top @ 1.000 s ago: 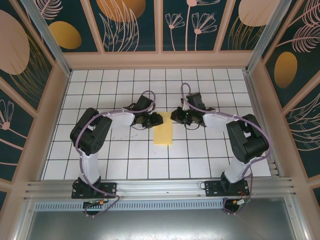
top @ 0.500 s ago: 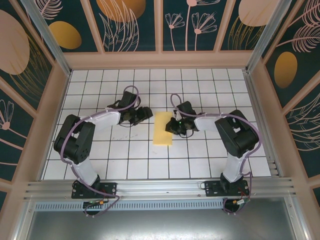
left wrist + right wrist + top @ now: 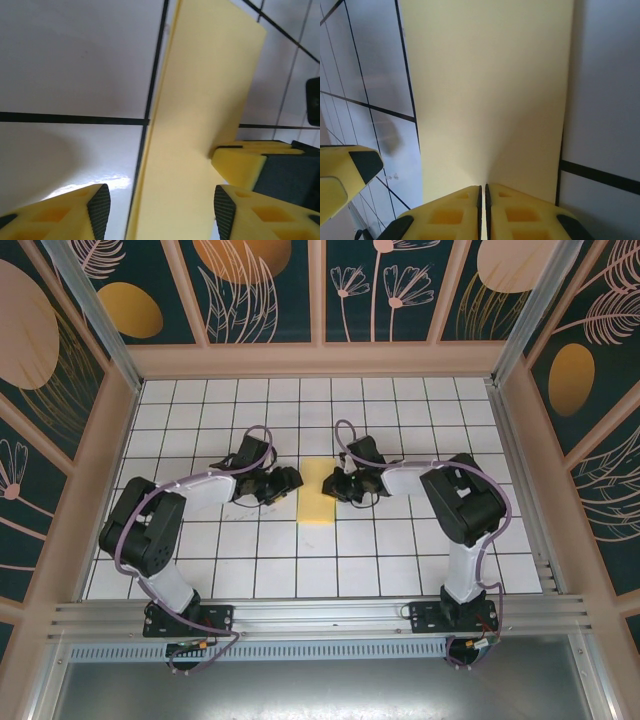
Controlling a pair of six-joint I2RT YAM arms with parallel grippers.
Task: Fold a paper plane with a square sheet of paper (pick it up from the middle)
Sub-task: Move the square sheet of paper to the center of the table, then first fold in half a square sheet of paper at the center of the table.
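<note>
The square sheet of paper [image 3: 316, 502] lies on the white tiled table, folded into a pale-yellow rectangle. My left gripper [image 3: 292, 480] is low at its left edge. In the left wrist view that gripper [image 3: 162, 212] is open, its fingertips straddling the layered left edge of the sheet [image 3: 210, 75]. My right gripper [image 3: 333, 487] is at the sheet's right side. In the right wrist view it [image 3: 483, 192] is shut, and the sheet [image 3: 490, 90] runs up into the seam between its fingers. The right gripper's yellow tip [image 3: 237, 162] touches the paper. No paper plane shape shows.
The tiled table [image 3: 400, 560] is boxed in by beige-framed dark patterned walls at the left [image 3: 100, 470], the back and the right [image 3: 530, 470]. A metal rail [image 3: 320, 618] with both arm bases runs along the near edge. One left finger [image 3: 350, 167] shows beside the sheet.
Both grippers have shifted left and the sheet has slid left and a little farther away with the right gripper. The left gripper has opened wider and come up to the sheet's left edge.
</note>
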